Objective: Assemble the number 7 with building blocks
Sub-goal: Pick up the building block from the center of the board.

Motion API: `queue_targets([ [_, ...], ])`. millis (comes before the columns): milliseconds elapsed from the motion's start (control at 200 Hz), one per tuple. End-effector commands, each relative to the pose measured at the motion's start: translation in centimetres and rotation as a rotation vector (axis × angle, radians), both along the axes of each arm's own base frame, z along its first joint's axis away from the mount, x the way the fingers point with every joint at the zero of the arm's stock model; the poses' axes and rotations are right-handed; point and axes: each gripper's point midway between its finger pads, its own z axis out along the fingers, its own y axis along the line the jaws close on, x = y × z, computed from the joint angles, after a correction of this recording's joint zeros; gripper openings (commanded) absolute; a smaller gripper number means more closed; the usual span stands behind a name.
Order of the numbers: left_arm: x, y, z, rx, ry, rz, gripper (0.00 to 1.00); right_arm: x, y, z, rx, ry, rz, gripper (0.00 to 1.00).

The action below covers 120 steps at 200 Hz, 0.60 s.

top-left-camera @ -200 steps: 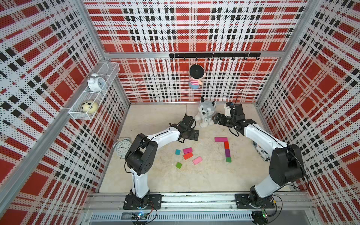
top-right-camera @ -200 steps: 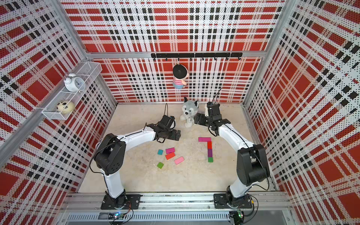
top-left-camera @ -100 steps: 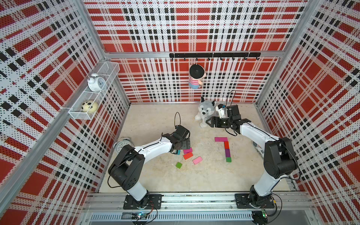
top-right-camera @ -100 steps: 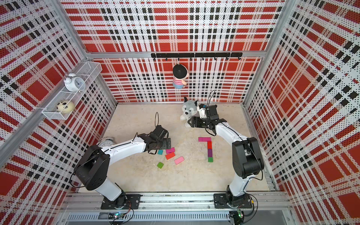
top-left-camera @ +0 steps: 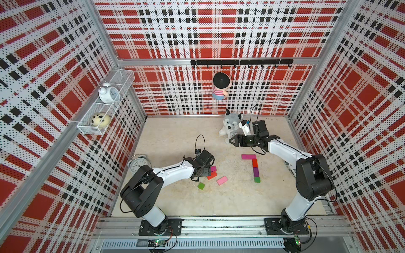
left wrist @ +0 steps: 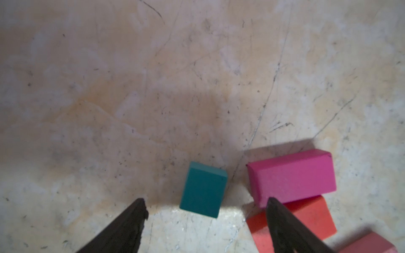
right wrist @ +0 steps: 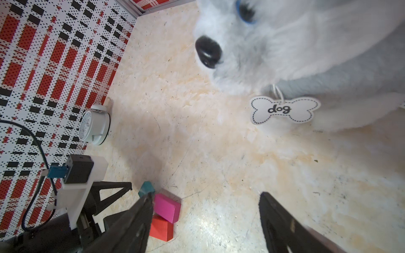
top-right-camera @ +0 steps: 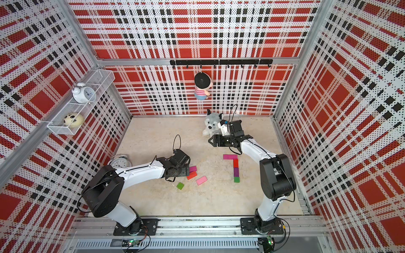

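Note:
Four building blocks lie in a 7 shape: a magenta bar [top-left-camera: 248, 156] on top, then red [top-left-camera: 254, 163], purple [top-left-camera: 255, 172] and green [top-left-camera: 257, 179] down its right end. Loose blocks lie left of it: magenta [top-left-camera: 213, 168], red [top-left-camera: 212, 175], pink [top-left-camera: 222, 180], green [top-left-camera: 201, 186]. My left gripper [left wrist: 206, 206] hangs open low over this group. A teal block [left wrist: 202, 189] sits just ahead of its fingertips, untouched, beside the magenta block [left wrist: 291, 177]. My right gripper [right wrist: 205, 197] is open and empty in front of the plush dog.
The plush dog [top-left-camera: 231, 126] sits at the back, close to my right wrist. An alarm clock [top-left-camera: 139, 164] stands by the left wall, near my left arm. A wire shelf [top-left-camera: 105, 105] hangs on the left wall and a doll [top-left-camera: 220, 86] on the back wall.
My left arm has swung forward and down onto the loose blocks, its jaws narrowing a little. My right gripper has moved left, in front of the dog.

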Motion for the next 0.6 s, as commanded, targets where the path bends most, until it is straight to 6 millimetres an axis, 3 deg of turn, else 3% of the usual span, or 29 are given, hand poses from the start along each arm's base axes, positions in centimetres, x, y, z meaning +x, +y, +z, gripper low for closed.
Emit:
queue_targets([
  [0,0.1,0.6,0.7,-0.004,-0.041,0.013,0.84,-0.3,0.4,-0.7,-0.006,0.016,0.015,0.8],
  [150,0.0,0.8,0.7,-0.009,-0.052,0.005,0.81,0.0,0.4,-0.7,0.005,0.021,0.001,0.8],
  [376,0.6,2.4,-0.2,0.004,-0.048,0.023,0.64,0.4,0.5,-0.8,0.006,0.033,-0.013,0.77],
  [596,1.9,2.3,0.5,-0.023,-0.074,-0.006,0.65,0.3,1.2,-1.1,-0.019,0.037,-0.013,0.76],
])
